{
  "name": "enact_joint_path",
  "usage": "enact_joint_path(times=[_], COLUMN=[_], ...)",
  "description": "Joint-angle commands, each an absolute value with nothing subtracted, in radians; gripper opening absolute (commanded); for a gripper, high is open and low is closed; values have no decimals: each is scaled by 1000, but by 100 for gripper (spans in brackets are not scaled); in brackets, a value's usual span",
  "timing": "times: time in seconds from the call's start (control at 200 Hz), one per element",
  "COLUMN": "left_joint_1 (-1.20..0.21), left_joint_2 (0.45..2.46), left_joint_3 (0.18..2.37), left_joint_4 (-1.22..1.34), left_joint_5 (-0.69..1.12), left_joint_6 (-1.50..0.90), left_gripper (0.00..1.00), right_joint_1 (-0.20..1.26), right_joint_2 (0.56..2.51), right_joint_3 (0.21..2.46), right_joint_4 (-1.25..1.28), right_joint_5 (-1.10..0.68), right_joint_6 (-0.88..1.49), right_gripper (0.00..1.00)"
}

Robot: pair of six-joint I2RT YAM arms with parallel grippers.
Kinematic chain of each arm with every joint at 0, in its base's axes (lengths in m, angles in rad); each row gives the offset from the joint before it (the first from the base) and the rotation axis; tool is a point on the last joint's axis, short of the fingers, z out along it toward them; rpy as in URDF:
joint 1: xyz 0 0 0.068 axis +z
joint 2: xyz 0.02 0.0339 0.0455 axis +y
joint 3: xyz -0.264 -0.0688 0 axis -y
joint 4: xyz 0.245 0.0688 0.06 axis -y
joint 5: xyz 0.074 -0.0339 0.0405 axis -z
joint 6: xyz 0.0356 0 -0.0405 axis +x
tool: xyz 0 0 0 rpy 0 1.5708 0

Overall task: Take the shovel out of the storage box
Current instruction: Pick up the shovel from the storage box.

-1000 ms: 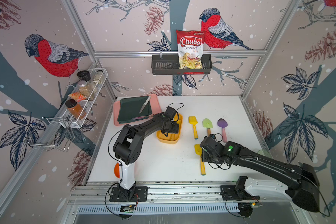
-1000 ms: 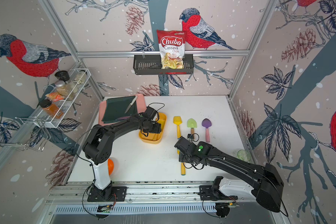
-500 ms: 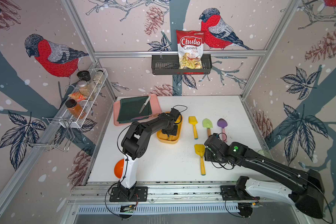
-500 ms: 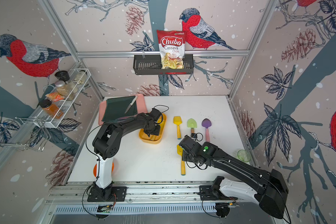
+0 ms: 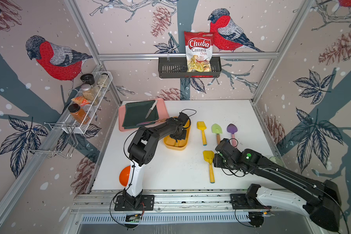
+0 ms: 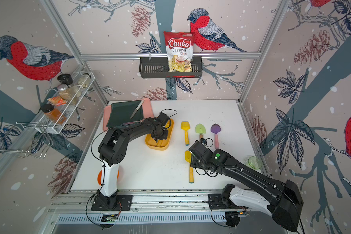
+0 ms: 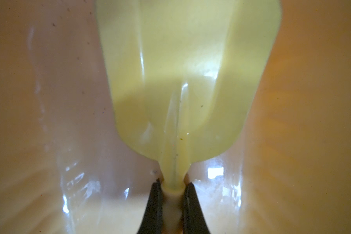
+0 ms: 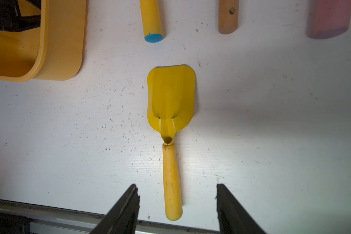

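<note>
The storage box (image 5: pixel 175 147) is a shallow yellow-orange tub in the middle of the white table, seen in both top views. My left gripper (image 5: pixel 178 136) reaches down into it. In the left wrist view a pale yellow shovel (image 7: pixel 182 81) lies on the box floor (image 7: pixel 49 101). The left gripper (image 7: pixel 173 183) is shut on the narrow neck where the blade meets the handle. From above, the gripper hides most of this shovel. My right gripper (image 8: pixel 176 185) hangs open over the handle of another yellow shovel (image 8: pixel 170 97) that lies on the table, apart from it.
Three shovels lie in a row right of the box: yellow (image 5: pixel 201 127), green (image 5: pixel 216 129), purple (image 5: pixel 231 129). A pink tray (image 5: pixel 122 113) with a dark cloth and a knife sits at the back left. An orange bowl (image 5: pixel 123 176) lies by the left arm's base. A green glass (image 6: pixel 254 162) stands at the right edge.
The left gripper has closed on the shovel's neck inside the box, and that arm's elbow has swung right. The right arm has drawn back slightly from the yellow shovel on the table.
</note>
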State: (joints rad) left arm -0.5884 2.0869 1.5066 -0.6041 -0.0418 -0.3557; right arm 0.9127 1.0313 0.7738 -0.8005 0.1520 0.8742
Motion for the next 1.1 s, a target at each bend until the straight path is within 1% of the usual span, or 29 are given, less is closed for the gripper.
enact_joint_path(times=[0.0, 0.15, 0.24, 0.365, 0.5, 0.585, 0.67, 0.76, 0.825, 1.096], left_joint_1=[-585, -567, -526, -460, -428, -405, -375, -353, -351, -354], left_joint_2=[2059, 1972, 1882, 1732, 1592, 1516, 1454, 1416, 1397, 1315], left_joint_3=[1494, 1485, 1444, 1326, 1233, 1152, 1053, 962, 929, 826], left_joint_4=[-604, -571, -500, -299, -130, 30, 268, 518, 629, 882], left_joint_5=[32, 72, 183, 409, 504, 591, 696, 765, 782, 782], left_joint_6=[-379, -392, -419, -490, -552, -628, -754, -909, -980, -1119], left_gripper=[0, 0, 0, 0, 0, 0, 0, 0, 0, 0], right_joint_1=[903, 871, 826, 735, 638, 614, 605, 609, 608, 616], right_joint_2=[1039, 1036, 1028, 1024, 1060, 1111, 1164, 1211, 1245, 1378], right_joint_3=[783, 818, 836, 846, 867, 911, 954, 984, 1011, 1104], right_joint_4=[-760, -724, -655, -527, -369, -290, -179, -47, 20, 235], right_joint_5=[131, 89, 27, -131, -335, -432, -564, -671, -729, -902], right_joint_6=[840, 784, 732, 656, 625, 611, 619, 656, 672, 747], right_gripper=[63, 64, 64, 66, 71, 71, 70, 70, 70, 71])
